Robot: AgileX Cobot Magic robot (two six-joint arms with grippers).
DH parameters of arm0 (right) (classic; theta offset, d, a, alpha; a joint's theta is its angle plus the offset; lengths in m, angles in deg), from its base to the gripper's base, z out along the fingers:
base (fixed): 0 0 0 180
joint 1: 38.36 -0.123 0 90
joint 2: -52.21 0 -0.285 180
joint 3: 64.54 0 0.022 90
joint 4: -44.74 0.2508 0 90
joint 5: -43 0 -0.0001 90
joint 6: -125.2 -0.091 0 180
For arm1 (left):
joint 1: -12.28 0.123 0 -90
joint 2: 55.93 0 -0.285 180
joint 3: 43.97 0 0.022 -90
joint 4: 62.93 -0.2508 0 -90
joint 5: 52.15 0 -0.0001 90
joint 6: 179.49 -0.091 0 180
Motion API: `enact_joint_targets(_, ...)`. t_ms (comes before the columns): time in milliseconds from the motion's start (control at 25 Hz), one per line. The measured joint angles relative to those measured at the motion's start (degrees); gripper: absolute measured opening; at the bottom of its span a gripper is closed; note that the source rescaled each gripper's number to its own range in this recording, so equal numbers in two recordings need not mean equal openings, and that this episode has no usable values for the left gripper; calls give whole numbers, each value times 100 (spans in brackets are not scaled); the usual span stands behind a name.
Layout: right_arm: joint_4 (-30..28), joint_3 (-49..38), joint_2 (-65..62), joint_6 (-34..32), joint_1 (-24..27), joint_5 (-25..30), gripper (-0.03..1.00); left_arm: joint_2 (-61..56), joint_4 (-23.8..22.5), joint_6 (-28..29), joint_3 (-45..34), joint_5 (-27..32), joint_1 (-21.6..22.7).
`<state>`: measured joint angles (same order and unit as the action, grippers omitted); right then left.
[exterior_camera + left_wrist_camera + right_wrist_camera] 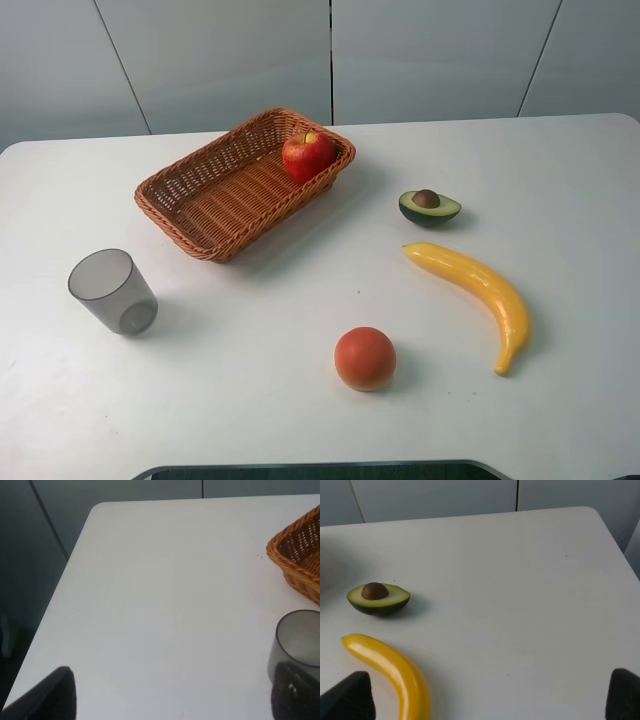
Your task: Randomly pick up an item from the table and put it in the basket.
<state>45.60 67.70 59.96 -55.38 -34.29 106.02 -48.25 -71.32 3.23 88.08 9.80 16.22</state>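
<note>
apple [308,155] sits inside basket [215,195], far right corner, leaning on the wicker wall, so the drop looks done. Left gripper [172,700] and right gripper [492,700] both spread wide, holding nothing, parked low over table [250,400]. Banana [480,290], avocado half [429,207], orange-red fruit [365,358], grey cup [112,290] untouched outside the basket
</note>
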Motion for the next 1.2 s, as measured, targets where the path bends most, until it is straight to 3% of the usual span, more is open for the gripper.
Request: enact_joint_targets(1200,0,0,0,110,-292,0,100,0,0,0,0,0,0)
